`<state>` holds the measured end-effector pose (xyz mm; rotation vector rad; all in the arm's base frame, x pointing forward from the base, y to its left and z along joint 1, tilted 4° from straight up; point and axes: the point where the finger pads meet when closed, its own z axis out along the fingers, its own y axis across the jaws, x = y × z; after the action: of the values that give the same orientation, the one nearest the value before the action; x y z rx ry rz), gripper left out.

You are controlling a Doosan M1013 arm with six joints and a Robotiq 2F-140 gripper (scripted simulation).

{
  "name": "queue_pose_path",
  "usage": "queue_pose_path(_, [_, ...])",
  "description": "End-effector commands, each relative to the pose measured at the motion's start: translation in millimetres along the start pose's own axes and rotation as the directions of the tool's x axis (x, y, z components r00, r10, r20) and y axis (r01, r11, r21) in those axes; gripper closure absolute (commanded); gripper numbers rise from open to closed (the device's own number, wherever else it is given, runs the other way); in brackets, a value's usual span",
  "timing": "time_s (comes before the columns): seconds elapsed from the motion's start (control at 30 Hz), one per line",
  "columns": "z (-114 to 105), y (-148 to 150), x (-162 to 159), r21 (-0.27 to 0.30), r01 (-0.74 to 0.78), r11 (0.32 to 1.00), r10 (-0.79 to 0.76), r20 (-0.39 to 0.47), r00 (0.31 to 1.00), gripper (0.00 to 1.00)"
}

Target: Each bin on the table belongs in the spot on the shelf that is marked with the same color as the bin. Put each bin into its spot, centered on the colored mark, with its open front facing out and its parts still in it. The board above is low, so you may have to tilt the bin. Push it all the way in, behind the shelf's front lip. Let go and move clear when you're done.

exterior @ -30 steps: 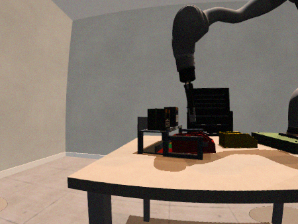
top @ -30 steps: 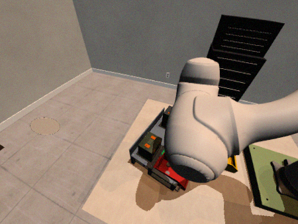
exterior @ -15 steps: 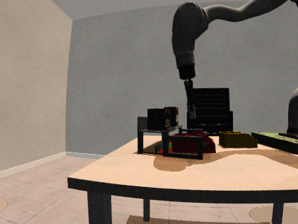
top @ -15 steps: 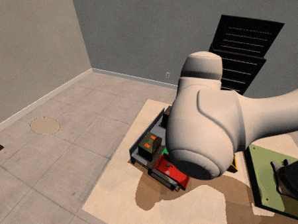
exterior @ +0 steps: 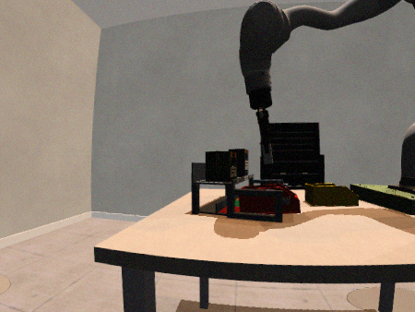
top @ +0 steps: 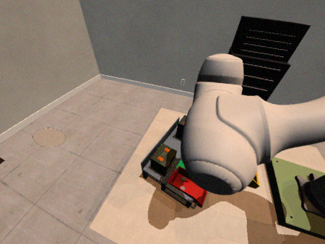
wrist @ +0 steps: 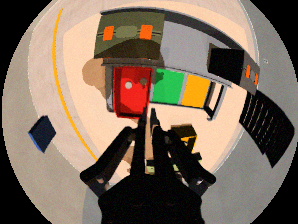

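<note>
Matt, smooth tan table [exterior: 295,245]; matt red bin [top: 188,182]; dull grey shelf [top: 153,153].

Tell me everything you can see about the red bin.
The red bin is a bright red, plastic-looking box that sits in the shelf's lower level, at its left end beside the green mark. In the top view it sticks out past the shelf's front. Small grey parts lie inside it. The shut gripper hangs above it in the exterior view, empty and apart from it. Whether it is fully behind the lip is unclear.
</note>
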<state>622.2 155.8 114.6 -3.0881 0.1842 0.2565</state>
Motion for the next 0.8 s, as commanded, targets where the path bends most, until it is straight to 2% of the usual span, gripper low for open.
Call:
queue_pose_path(0.0, [-0.3, 0.0, -0.1, 0.0, 0.0, 1.0, 0.0, 0.0, 1.0, 0.85])
queue_pose_path(0.13, [-0.4, 0.0, -0.1, 0.0, 0.0, 1.0, 0.0, 0.0, 1.0, 0.85])
queue_pose_path(0.17, [-0.4, 0.0, -0.1, 0.0, 0.0, 1.0, 0.0, 0.0, 1.0, 0.9])
queue_pose_path(0.77, [-0.4, 0.0, -0.1, 0.0, 0.0, 1.0, 0.0, 0.0, 1.0, 0.9])
